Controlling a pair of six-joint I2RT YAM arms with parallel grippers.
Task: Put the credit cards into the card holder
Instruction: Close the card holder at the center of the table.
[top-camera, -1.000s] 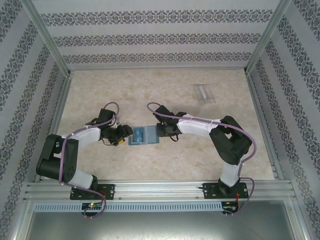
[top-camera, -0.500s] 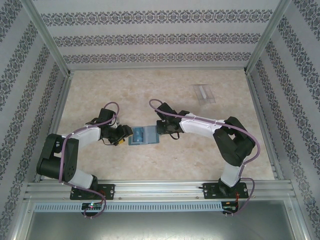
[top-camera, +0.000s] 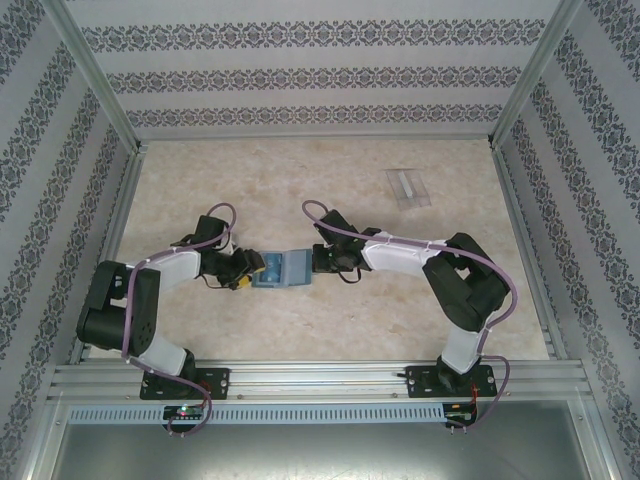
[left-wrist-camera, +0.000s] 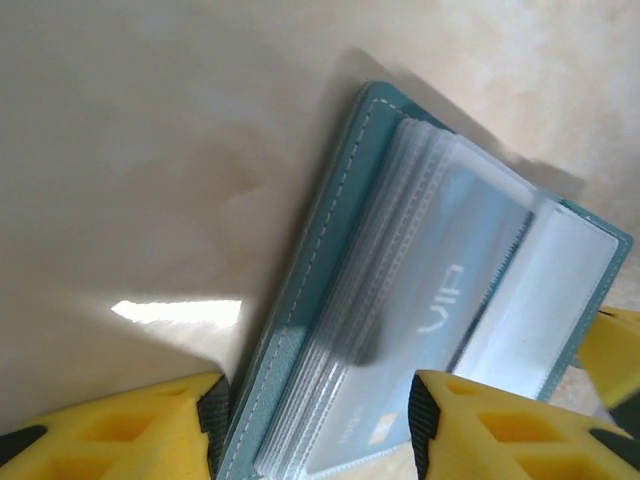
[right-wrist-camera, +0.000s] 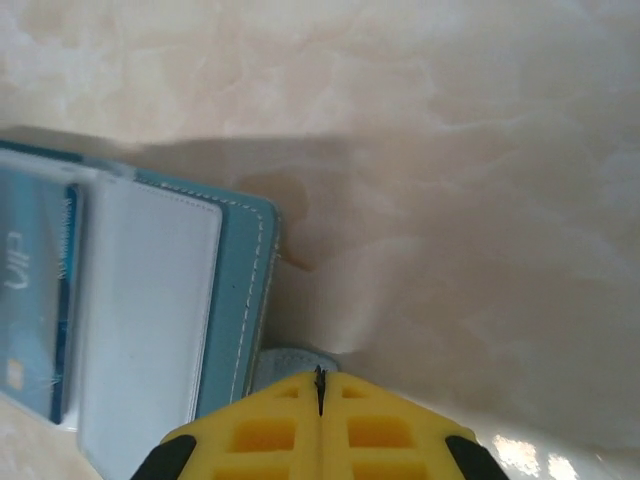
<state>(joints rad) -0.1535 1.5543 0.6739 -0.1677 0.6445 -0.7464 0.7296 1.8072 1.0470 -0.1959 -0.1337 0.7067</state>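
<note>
Lying apart from card holder (top-camera: 285, 270): box (top-camera: 407, 187)

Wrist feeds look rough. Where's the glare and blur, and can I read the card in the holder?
Left wrist: a white glare patch on the table beside the card holder; the yellow jaws are out of focus, but VIP on the sleeved credit card reads. Right wrist: the holder's shadow darkens the table, small glare bottom right. Top external: even light, no glare.
</note>
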